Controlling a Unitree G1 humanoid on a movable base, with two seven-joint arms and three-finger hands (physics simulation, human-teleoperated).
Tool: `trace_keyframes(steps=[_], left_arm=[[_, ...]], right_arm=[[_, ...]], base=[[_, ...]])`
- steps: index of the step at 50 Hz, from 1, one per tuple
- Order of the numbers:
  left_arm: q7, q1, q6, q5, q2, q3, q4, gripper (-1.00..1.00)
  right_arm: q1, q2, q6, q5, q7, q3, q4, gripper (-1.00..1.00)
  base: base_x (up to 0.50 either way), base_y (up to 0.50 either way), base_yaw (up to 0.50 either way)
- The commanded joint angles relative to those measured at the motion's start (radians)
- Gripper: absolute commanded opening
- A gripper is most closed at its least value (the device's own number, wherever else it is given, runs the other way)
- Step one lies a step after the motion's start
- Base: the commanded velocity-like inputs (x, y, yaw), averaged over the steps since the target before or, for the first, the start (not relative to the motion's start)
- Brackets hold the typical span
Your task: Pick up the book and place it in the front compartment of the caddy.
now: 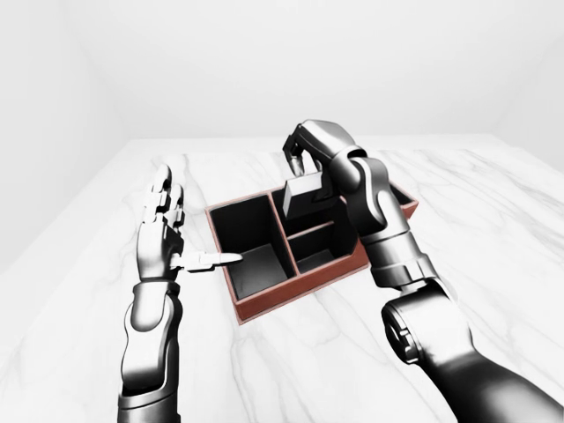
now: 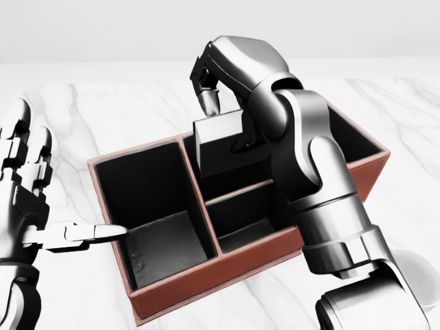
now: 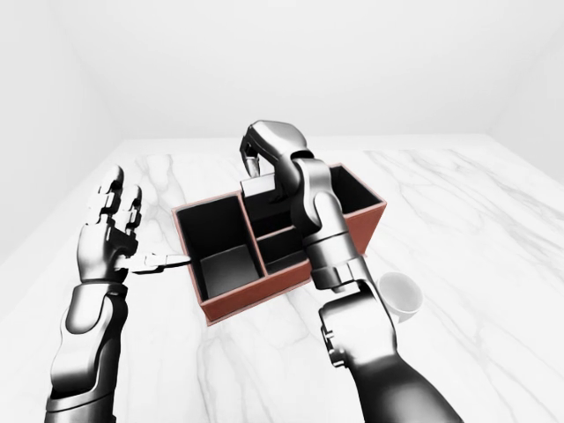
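Grey book (image 2: 218, 135) tilted above red-brown caddy (image 2: 206, 276)

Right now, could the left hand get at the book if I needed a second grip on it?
Probably not easily. The left hand sits open beside the caddy, at its left wall, while the book hangs over the far middle compartment, with the right hand covering its top.

1. Desk (image 2: 103, 110): white marble look, grey veining, smooth.
2. Caddy (image 2: 206, 278): matt reddish-brown outer walls, dull black lining.
3. Right hand (image 2: 214, 96), left hand (image 2: 27, 185): glossy silver-grey metal look.
4. Book (image 2: 218, 141): plain matt grey.
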Motion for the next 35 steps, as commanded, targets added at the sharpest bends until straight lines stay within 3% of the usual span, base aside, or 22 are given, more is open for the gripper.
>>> trace_keyframes(steps=[1,23,35], left_arm=[[0.000,-0.002,0.000,-0.001,0.001,0.001,-0.005,0.95],[0.002,-0.002,0.000,-0.001,0.002,0.001,-0.003,0.95],[0.002,0.000,0.000,0.004,0.000,-0.001,0.001,0.95]], right_arm=[[-0.047,-0.004,-0.030,-0.015,-0.066,-0.008,0.079,-1.00],[-0.100,0.000,-0.058,-0.011,-0.137,-0.004,0.204,-1.00],[-0.129,-0.008,-0.090,-0.006,-0.206,-0.003,0.317,-1.00]], base=[[0.00,0.00,0.00],[0.00,0.00,0.00],[0.00,0.00,0.00]])
